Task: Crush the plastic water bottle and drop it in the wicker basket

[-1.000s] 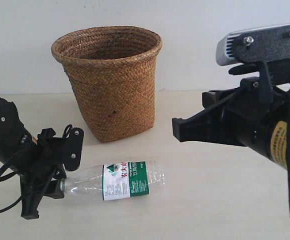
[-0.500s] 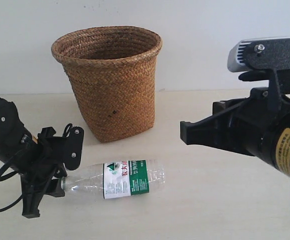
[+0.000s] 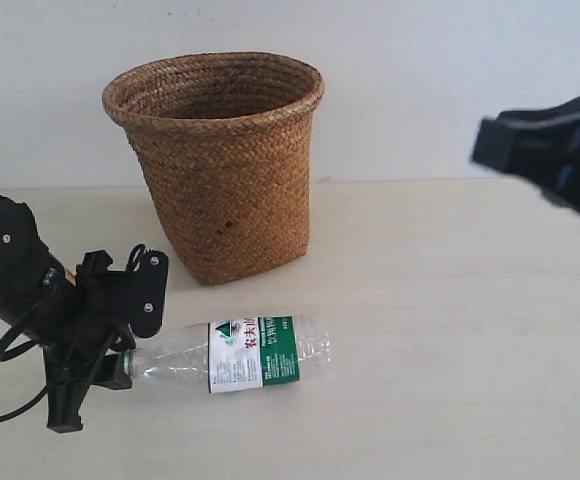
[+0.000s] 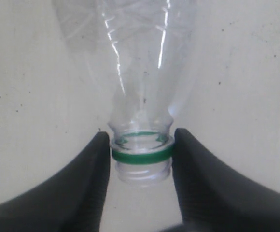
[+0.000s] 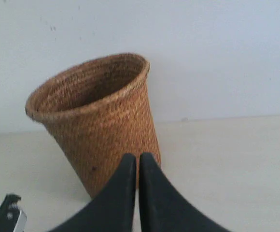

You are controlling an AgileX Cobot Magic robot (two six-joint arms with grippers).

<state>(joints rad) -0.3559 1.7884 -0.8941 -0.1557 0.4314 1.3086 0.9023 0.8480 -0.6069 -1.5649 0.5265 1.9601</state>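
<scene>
On the pale table (image 3: 450, 350) there is one wicker basket (image 3: 225, 170), upright near the back wall. One plastic water bottle (image 3: 240, 355) lies on its side in front of the basket, apart from it. Two grippers show. The left gripper (image 4: 141, 140) is clamped on the bottle's neck at the green ring, with a finger against each side. The right gripper (image 5: 137, 157) has its jaws pressed together on nothing. In the exterior view it is a dark blur, cut off at the right edge, high above the table. Bare tabletop lies open to the right of bottle and basket.
</scene>
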